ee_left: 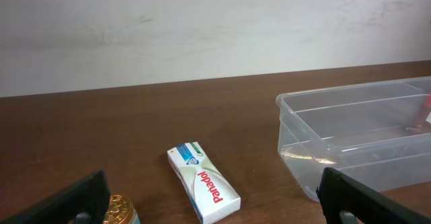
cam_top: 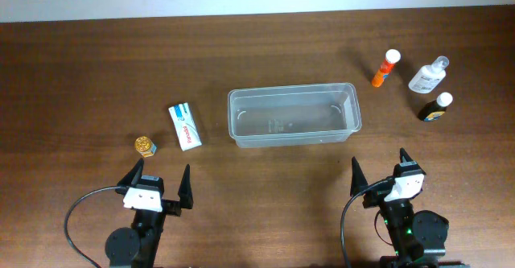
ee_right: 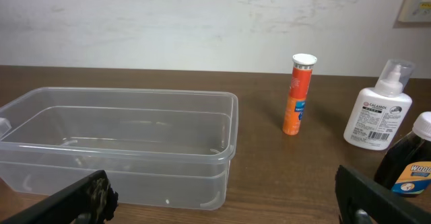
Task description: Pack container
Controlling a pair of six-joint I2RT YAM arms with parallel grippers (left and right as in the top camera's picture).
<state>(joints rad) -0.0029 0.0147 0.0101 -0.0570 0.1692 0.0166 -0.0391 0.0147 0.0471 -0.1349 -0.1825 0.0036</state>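
Container: the clear, shallow rectangular plastic tub (cam_top: 294, 139) sat at the middle of the dark brown wooden table (cam_top: 80, 75), long side towards the arms, nothing in it.
Overhead view only: showed both arms and all the items at once. A white carton with red print (cam_top: 185, 126) and a small gold-lidded jar (cam_top: 145, 146) lay left of the tub. An orange tube with a white cap (cam_top: 386, 68), a white spray bottle (cam_top: 428, 76) and a dark bottle with a white cap (cam_top: 435, 107) stood at its far right.
Left wrist view only: the carton's (ee_left: 203, 181) print read "Panadol". The jar (ee_left: 116, 210) sat just beside one dark finger, and the tub's near end (ee_left: 350, 126) was on the right.
Right wrist view only: the tube (ee_right: 299, 95) and spray bottle (ee_right: 378, 115) stood upright and apart, the tub (ee_right: 121, 160) to their left.
Arm pose: both were drawn back at the near table edge, fingers pointing level, straight ahead across the table.
Left gripper (cam_top: 163, 171): jaws spread wide, holding and touching nothing.
Right gripper (cam_top: 379, 165): jaws spread wide, likewise empty, well short of the tub.
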